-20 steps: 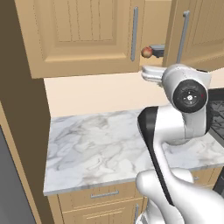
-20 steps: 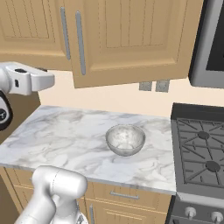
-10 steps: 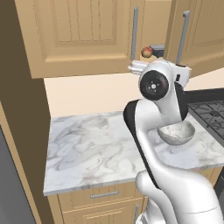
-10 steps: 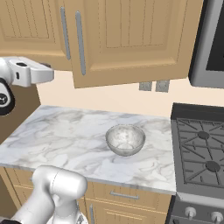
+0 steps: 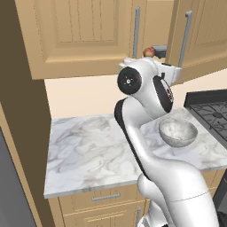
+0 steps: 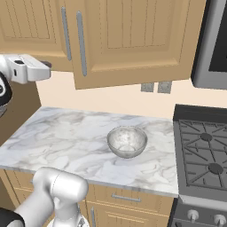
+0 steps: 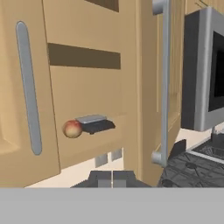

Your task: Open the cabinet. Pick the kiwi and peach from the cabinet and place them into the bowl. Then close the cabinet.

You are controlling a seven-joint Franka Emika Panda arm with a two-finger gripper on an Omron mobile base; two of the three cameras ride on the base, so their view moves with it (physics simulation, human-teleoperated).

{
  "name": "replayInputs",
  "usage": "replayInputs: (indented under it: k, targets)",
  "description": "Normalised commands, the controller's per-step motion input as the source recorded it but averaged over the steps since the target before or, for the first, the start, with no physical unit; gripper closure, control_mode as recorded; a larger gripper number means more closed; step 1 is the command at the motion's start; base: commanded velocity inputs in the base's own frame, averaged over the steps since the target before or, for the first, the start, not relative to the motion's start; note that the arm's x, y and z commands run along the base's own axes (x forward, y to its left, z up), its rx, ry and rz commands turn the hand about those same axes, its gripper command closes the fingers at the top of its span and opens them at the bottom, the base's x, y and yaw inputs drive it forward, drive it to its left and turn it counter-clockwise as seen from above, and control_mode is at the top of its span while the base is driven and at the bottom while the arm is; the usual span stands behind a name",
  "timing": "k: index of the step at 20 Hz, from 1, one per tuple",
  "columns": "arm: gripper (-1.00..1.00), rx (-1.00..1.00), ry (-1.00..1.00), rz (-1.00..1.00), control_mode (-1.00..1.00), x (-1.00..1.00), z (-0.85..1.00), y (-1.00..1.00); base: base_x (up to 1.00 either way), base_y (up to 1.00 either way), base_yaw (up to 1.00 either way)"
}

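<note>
The fingers [image 7: 112, 178] are pressed together with nothing between them, just two dark tips at the bottom of the hand view; straight ahead of them is the gap in the cabinet [image 7: 94, 109], right door [image 7: 151, 83] swung partly out; on the cabinet shelf sits the peach [image 7: 72, 129], reddish with a yellow patch, touching or just beside a flat dark grey block [image 7: 95, 124]; long silver handles [image 7: 28, 87] run down each door.

Hand view is the one that gives you the inside properly; off to the right it also catches the microwave [image 7: 203, 70] and a bit of the stove [image 7: 192, 168].

From the left base view the peach [image 5: 149, 52] is just a small red dot peeking over the arm's wrist, between the two doors; the bowl [image 5: 178, 132] sits on the marble surface [image 5: 88, 150] near the stove.

Right base view shows the bowl [image 6: 127, 141] empty, well below the cabinet [image 6: 133, 40], plus two wall outlets [image 6: 156, 87] behind it.

No readable labels or writing anywhere; can't spot the kiwi.
</note>
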Motion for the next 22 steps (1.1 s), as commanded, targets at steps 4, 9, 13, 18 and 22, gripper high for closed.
replayInputs:
  k: [4, 9, 13, 18, 22]
  targets:
    - [1.00, 0.00, -0.02, -0.11, -1.00, 0.18, -0.01, 0.03, 0.00, 0.00, 0.00]
    - [1.00, 0.00, -0.03, -0.10, -1.00, 0.19, -0.05, 0.00, 0.00, 0.00, 0.00]
    - [1.00, -0.02, -0.12, -0.10, -1.00, 0.12, -0.10, 0.00, 0.00, 0.00, 0.00]
    - [1.00, -0.02, -0.14, -0.10, -1.00, 0.08, -0.11, 0.00, 0.00, 0.00, 0.00]
    - [1.00, -0.01, -0.11, -0.11, -1.00, 0.00, -0.02, -0.02, 0.00, 0.00, 0.00]
